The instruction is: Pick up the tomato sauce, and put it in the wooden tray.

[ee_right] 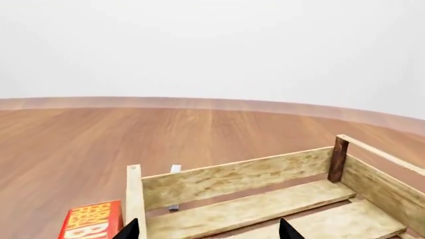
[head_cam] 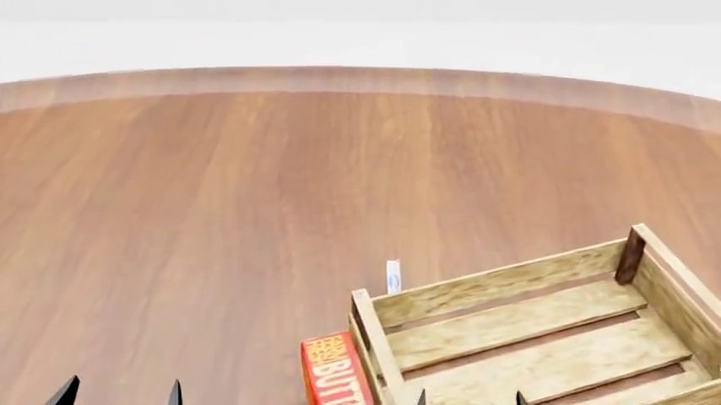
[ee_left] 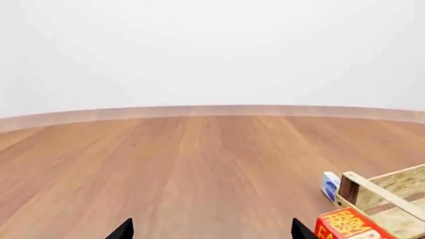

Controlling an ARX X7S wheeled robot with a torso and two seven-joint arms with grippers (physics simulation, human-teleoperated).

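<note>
The tomato sauce can is out of view in every frame. The wooden tray (head_cam: pixel 529 325) of pale slats with darker corner posts stands at the lower right of the head view, empty as far as it shows. It also shows in the right wrist view (ee_right: pixel 265 194) and at the edge of the left wrist view (ee_left: pixel 388 194). My left gripper (head_cam: pixel 120 393) is open and empty, low at the left, away from the tray. My right gripper (head_cam: pixel 468 396) is open and empty above the tray's near part.
A red and orange box (head_cam: pixel 336 371) with yellow lettering stands against the tray's left side, seen too in both wrist views (ee_left: pixel 349 225) (ee_right: pixel 89 220). A small blue and white box (head_cam: pixel 393 276) stands just behind the tray's far left corner. Wooden floor reaches to a white wall.
</note>
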